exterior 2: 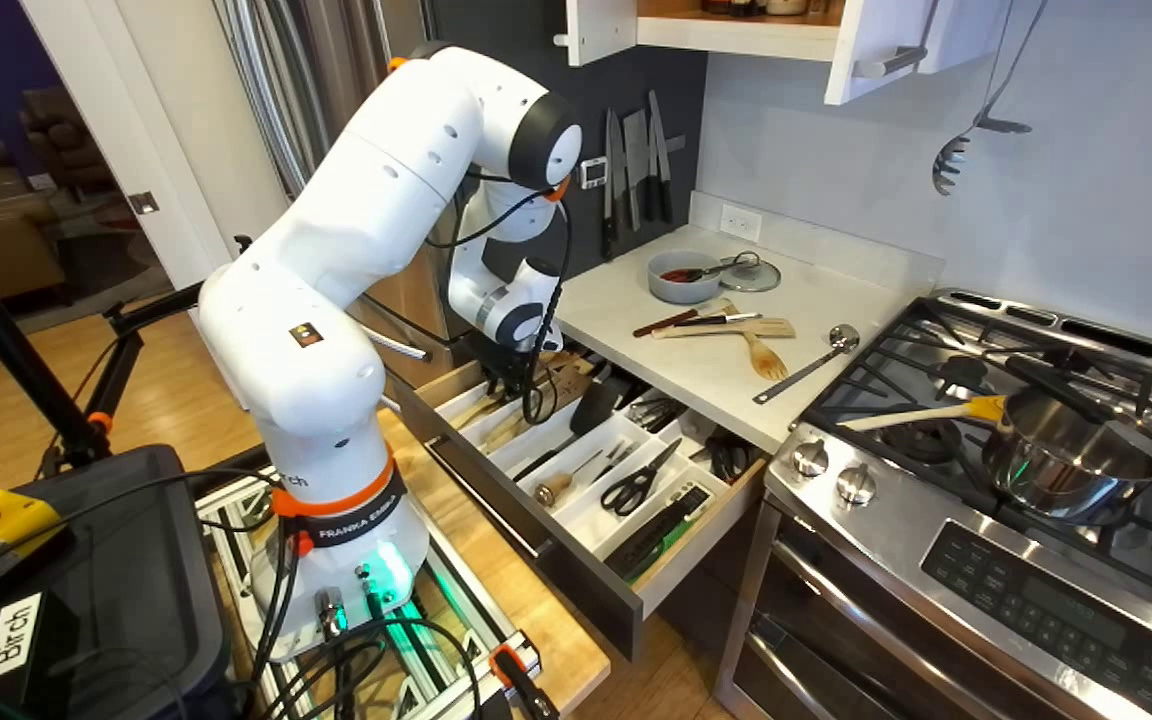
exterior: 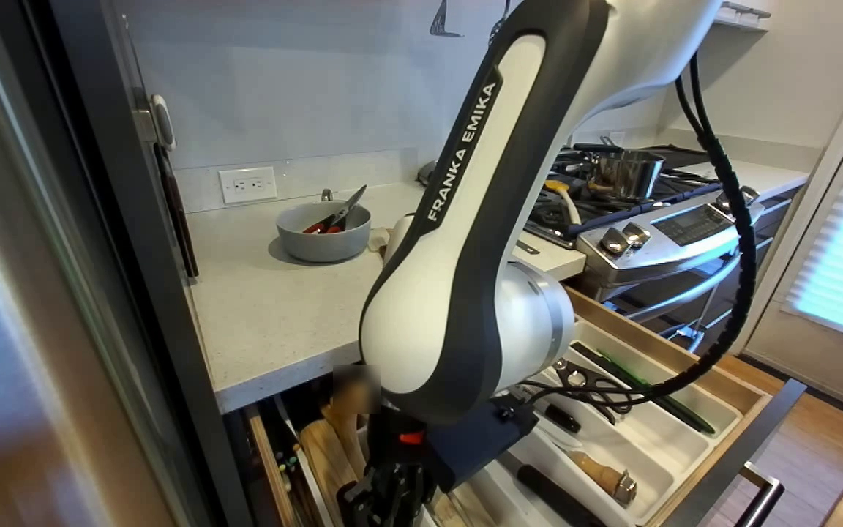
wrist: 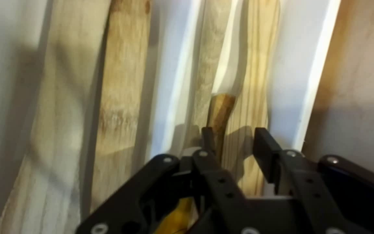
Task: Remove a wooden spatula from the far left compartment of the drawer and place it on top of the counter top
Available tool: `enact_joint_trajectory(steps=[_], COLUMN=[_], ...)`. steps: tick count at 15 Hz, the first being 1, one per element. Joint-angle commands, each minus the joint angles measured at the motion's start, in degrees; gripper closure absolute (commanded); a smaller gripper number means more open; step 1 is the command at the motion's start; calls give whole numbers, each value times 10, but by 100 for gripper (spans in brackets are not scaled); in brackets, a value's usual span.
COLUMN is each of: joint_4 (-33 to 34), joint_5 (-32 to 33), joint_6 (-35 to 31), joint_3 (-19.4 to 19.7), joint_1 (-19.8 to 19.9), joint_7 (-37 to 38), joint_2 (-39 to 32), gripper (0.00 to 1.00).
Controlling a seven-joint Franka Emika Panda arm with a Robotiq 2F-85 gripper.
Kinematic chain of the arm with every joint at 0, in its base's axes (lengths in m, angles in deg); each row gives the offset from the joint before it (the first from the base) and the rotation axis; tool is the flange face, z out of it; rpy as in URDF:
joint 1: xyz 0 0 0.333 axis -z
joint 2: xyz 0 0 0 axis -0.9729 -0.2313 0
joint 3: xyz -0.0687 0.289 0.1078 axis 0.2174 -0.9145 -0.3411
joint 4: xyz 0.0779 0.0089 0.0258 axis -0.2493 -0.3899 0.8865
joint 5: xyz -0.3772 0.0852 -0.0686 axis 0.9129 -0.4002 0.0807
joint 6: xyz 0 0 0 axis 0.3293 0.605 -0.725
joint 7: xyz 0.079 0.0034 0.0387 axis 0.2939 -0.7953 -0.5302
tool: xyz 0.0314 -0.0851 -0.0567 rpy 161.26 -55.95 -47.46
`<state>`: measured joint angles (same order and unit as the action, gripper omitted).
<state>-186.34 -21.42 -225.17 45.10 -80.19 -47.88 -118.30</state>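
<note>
A black gripper (wrist: 234,139) is pointing from six o'clock over a long, narrow compartment (wrist: 286,81), its two fingers (wrist: 266,149) standing apart. Between them, a brown, rounded handle end (wrist: 222,104) is showing beside a pale, striped wooden utensil (wrist: 258,65), which is running toward one o'clock, with a greyish-tan wooden handle (wrist: 214,35) lying on its nine o'clock side. A white divider (wrist: 174,84) is standing at eleven o'clock, while a tan wooden piece (wrist: 122,81) and a broader pale wooden piece (wrist: 67,81) are lying beyond it toward nine. A white wall (wrist: 320,58) is edging a brown surface (wrist: 362,81) at three o'clock. A yellow patch (wrist: 177,216) is peeking through at six.
</note>
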Motion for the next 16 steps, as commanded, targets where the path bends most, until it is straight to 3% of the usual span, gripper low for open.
enact_joint_trajectory(steps=[1, 2, 4, 6, 10, 16], joint_4=[21, 25, 31, 34, 36, -4], joint_5=[-8, -9, -10, -10, -15, -24], joint_6=[8, 9, 12, 14, 18, -13], joint_3=[0, 0, -2, 0, -1, -11], joint_1=[0, 0, 0, 0, 1, 11], joint_7=[-7, -6, -5, -4, -2, -5], joint_2=[-30, -37, -42, -43, -40, 6], gripper=[30, 25, 60, 66, 96, 96])
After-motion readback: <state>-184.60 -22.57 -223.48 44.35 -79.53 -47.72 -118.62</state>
